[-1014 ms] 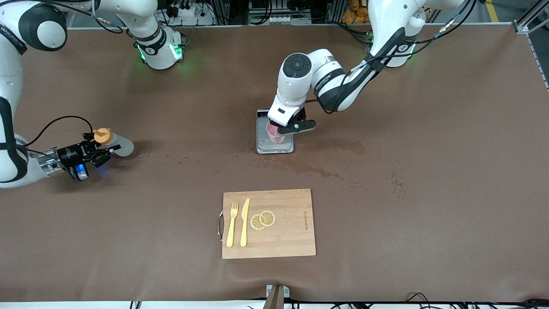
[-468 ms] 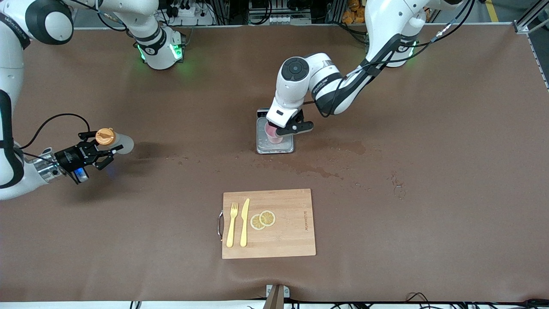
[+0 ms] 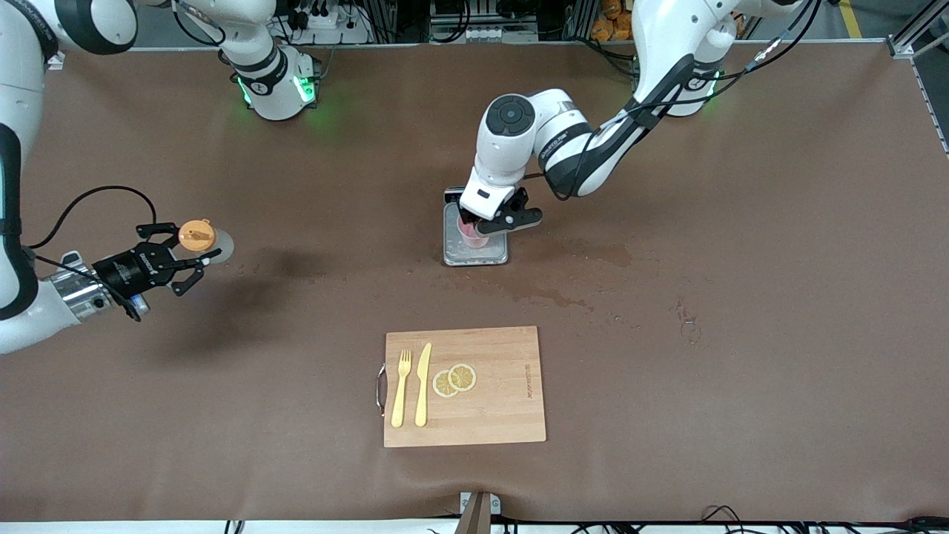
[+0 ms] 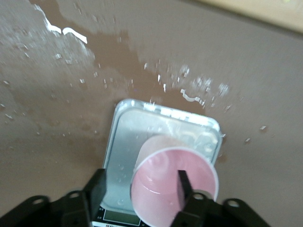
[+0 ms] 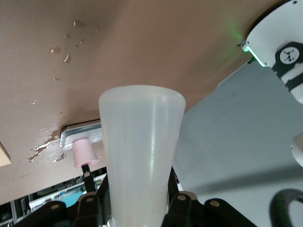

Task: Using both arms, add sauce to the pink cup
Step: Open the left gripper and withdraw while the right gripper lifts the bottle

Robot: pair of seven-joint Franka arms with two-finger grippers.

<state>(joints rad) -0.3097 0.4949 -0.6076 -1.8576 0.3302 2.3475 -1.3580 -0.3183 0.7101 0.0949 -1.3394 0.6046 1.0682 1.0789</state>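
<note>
Standing on a small metal tray (image 3: 476, 256) mid-counter, the pink cup (image 3: 472, 232) sits between the parted fingers of the left pincer (image 3: 489, 222), one finger inside its rim. Toward the right arm's end, the right pincer (image 3: 182, 261) is clamped on the sauce (image 3: 202, 239), held up over the bare counter (image 3: 741, 297).

Robotics lab: two bench-mounted arms (image 3: 549, 141), brown-covered table (image 3: 741, 222), cables and aluminium framing along edge.
</note>
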